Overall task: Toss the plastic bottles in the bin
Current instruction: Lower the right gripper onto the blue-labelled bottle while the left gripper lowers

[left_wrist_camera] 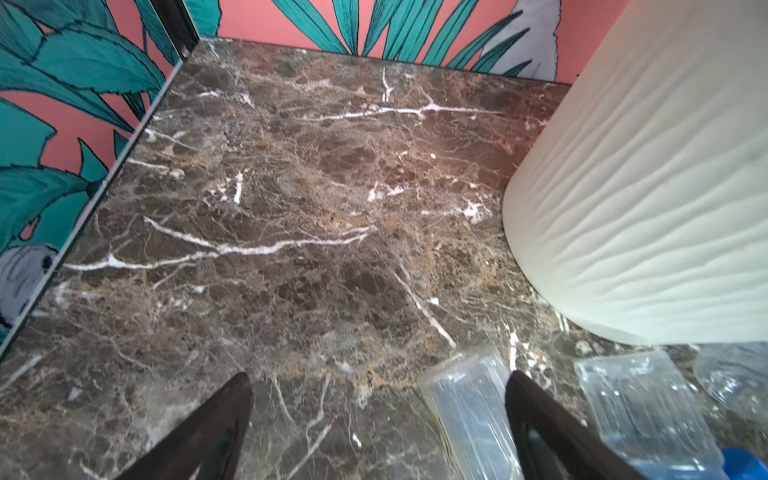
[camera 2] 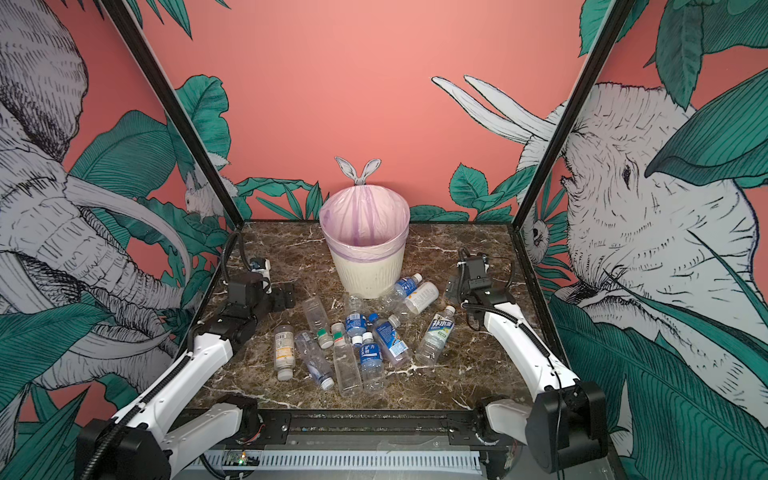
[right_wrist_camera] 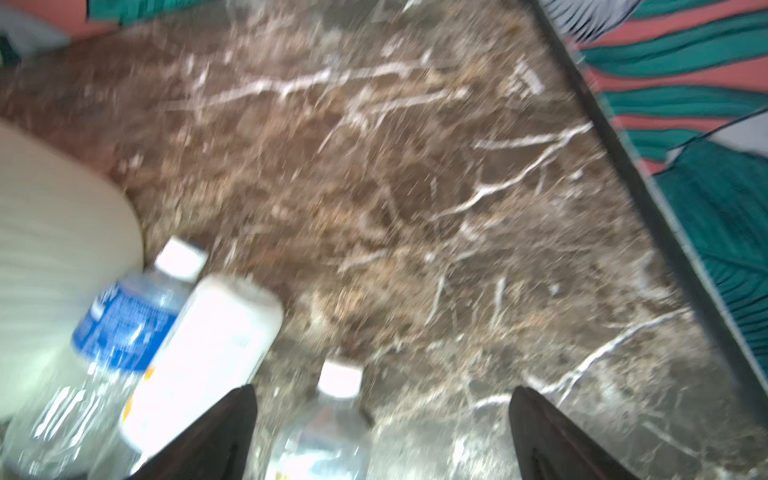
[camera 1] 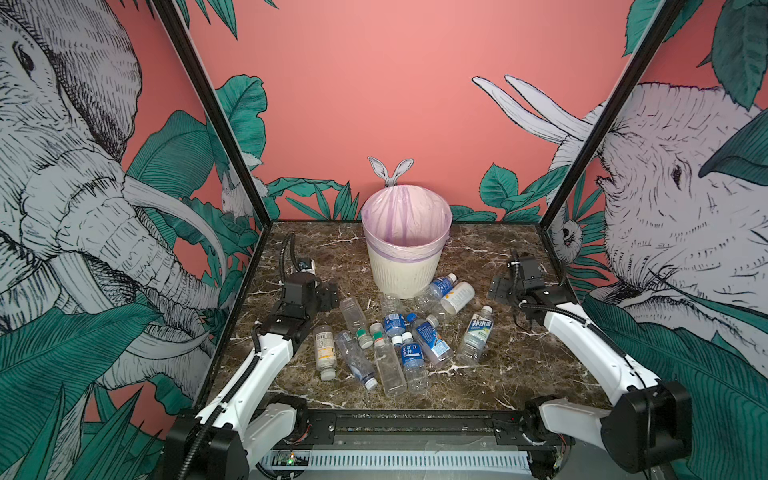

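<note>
The cream ribbed bin (camera 1: 405,249) (camera 2: 365,253) with its lilac bag stands upright at the back centre of the table. Several plastic bottles lie in front of it, among them an unlabelled clear one (camera 1: 353,316) and a green-and-white labelled one (camera 1: 476,338). My left gripper (camera 1: 328,295) (left_wrist_camera: 380,399) is open, well above the table left of the pile. The clear bottle lies on the table below its jaws, untouched. My right gripper (camera 1: 498,289) (right_wrist_camera: 382,399) is open right of the pile, with a white-capped bottle (right_wrist_camera: 328,428) lying on the table below its jaws.
A blue-labelled bottle (right_wrist_camera: 120,328) and a white-labelled one (right_wrist_camera: 208,353) lie against the bin's (right_wrist_camera: 50,232) base. The brown marble table (camera 1: 519,374) is boxed in by printed walls with black corner posts (camera 1: 216,116). A black rail (camera 1: 415,424) runs along the front edge.
</note>
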`<state>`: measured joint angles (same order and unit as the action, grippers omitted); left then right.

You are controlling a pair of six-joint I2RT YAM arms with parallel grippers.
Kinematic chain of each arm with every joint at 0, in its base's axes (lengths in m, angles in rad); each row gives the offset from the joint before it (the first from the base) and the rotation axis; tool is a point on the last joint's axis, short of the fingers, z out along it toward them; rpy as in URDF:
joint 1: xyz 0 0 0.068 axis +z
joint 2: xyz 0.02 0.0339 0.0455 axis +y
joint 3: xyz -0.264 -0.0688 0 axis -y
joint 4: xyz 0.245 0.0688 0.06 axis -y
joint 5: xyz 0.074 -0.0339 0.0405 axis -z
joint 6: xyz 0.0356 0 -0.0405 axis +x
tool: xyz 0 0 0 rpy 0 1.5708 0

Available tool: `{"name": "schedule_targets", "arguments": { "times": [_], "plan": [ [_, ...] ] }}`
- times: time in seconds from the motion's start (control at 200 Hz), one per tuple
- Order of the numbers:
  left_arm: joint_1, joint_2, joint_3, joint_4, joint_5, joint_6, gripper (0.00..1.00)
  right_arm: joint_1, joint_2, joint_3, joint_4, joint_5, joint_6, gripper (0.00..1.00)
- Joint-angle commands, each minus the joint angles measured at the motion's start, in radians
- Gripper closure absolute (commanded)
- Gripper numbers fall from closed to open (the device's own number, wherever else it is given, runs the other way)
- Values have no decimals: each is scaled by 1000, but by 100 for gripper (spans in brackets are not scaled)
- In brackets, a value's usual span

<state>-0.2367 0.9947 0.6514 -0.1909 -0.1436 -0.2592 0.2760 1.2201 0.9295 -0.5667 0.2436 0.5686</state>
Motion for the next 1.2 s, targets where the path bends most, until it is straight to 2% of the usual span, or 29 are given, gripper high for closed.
{"name": "schedule_targets", "arguments": {
  "times": [0.0, 0.255, 0.43, 0.67, 0.91, 1.195],
  "plan": [
    [-14, -41, -41, -45, 16, -20, 5, 65, 17, 2, -92, -44, 78, 3],
    [-27, -137, -160, -7, 97, -20, 8, 178, 31, -42, -117, -72, 199, 3],
    [-36, -188, -214, 4, 198, 1, 13, 207, 42, -76, -129, -90, 245, 2],
    [-44, -279, -290, 11, 282, 16, 14, 229, 43, -121, -128, -115, 276, 1],
    [-50, -283, -309, 48, 321, 15, 11, 250, 62, -162, -105, -124, 302, 1],
    [-69, -259, -308, 59, 299, 17, 10, 262, 93, -192, -62, -137, 315, 2]
  ]
}}
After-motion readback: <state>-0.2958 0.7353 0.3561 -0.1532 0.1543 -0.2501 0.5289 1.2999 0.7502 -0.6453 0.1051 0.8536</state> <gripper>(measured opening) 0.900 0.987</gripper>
